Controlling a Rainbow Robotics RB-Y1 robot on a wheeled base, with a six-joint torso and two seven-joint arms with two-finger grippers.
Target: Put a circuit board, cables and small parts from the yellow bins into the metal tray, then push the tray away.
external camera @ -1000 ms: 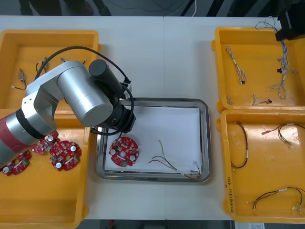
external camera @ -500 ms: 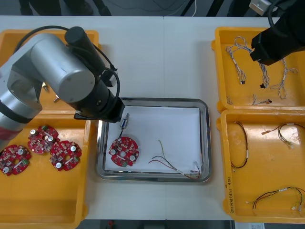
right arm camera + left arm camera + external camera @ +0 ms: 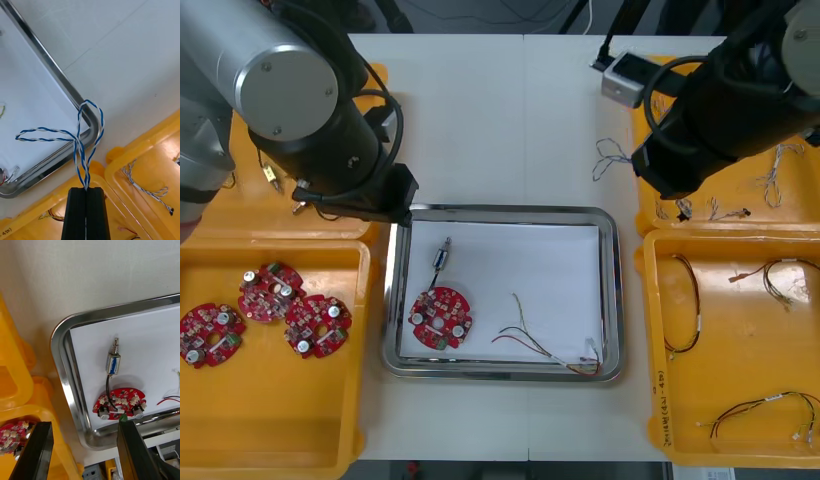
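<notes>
The metal tray [image 3: 500, 213], white inside, holds a round red circuit board [image 3: 440, 318], a small metal part [image 3: 442, 255] and a red and yellow cable [image 3: 545, 345]. My right gripper [image 3: 85, 189] is shut on a twisted blue and white cable [image 3: 88, 138], which loops over the tray's corner [image 3: 90, 123]. From the front the cable [image 3: 610, 160] dangles beyond the tray's far right corner. My left gripper [image 3: 84, 424] is open and holds nothing. It is raised over the tray's far left corner [image 3: 60, 337], with the small metal part [image 3: 113, 362] and board [image 3: 120, 404] ahead of it.
The near left yellow bin [image 3: 280, 420] holds three more red boards [image 3: 268, 292]. On the right, the far bin [image 3: 780, 200] holds blue and white cables, while the near one [image 3: 740, 390] has black and red and yellow cables. The left arm [image 3: 290, 90] looms over the far left bin.
My left gripper let go of the small metal part in the tray and drew back up and to the left. My right arm swung left from the far right bin, carrying the blue and white cable.
</notes>
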